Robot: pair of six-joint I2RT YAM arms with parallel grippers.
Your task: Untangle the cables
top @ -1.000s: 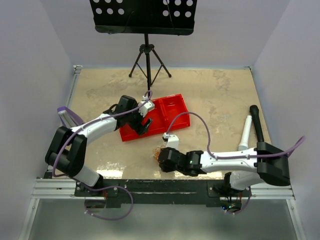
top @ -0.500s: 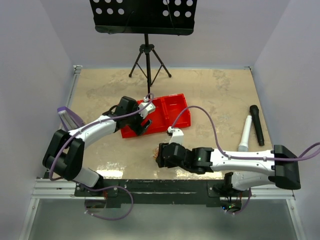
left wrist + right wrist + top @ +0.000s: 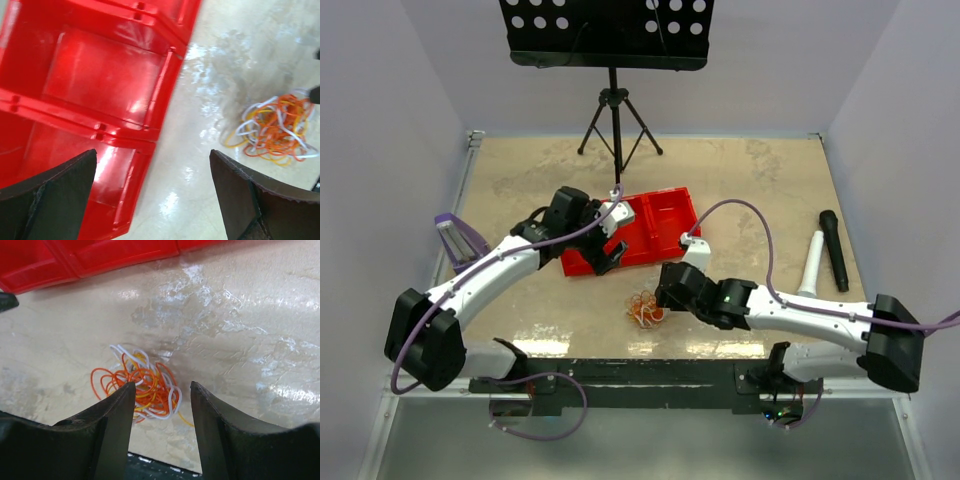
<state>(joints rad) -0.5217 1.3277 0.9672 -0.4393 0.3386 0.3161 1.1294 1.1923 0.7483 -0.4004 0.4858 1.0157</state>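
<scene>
The right gripper (image 3: pixel 162 387) hangs low over the table (image 3: pixel 750 180) with its two dark fingers parted and nothing between them. Just past its fingertips lie the cables (image 3: pixel 150 385), a small loose clump of orange, yellow and white wire (no red strand can be made out). The clump rests flat on the table close to the near edge, about midway along it.

The left gripper (image 3: pixel 152 165) is spread wide and holds nothing. It hovers above the near left part of a red tray (image 3: pixel 100 75), which sits slanted near the table's middle, just beyond the cables but apart from them.

Close to the right edge lie a black microphone (image 3: pixel 833 250) and a white one (image 3: pixel 811 265), side by side. A music stand (image 3: pixel 607 30) rises at the far edge.
</scene>
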